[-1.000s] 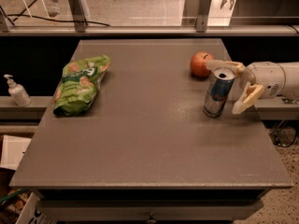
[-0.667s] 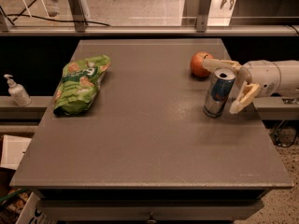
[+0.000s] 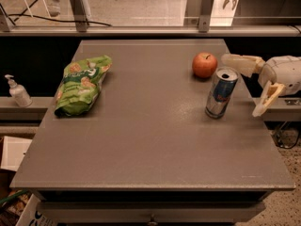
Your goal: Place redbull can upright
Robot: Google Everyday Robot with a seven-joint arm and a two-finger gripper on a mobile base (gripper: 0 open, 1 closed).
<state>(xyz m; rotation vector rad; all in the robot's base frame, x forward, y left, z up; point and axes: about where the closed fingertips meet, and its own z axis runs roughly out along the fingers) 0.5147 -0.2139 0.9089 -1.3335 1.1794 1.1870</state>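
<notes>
The redbull can point(image 3: 221, 92), slim, blue and silver, stands upright on the grey table point(image 3: 150, 140) near its right edge, just in front of a red apple point(image 3: 204, 65). My gripper point(image 3: 247, 84) is to the right of the can, at the table's right edge. Its two cream fingers are spread wide apart, one point(image 3: 242, 62) behind and one point(image 3: 265, 99) in front. The gripper is open, holds nothing, and stands apart from the can.
A green snack bag point(image 3: 80, 84) lies on the left part of the table. A white pump bottle point(image 3: 18, 92) stands on a ledge off the table's left side. A rail with metal posts point(image 3: 202, 8) runs behind the table.
The gripper has drawn back to the right. The can stays standing in the same place.
</notes>
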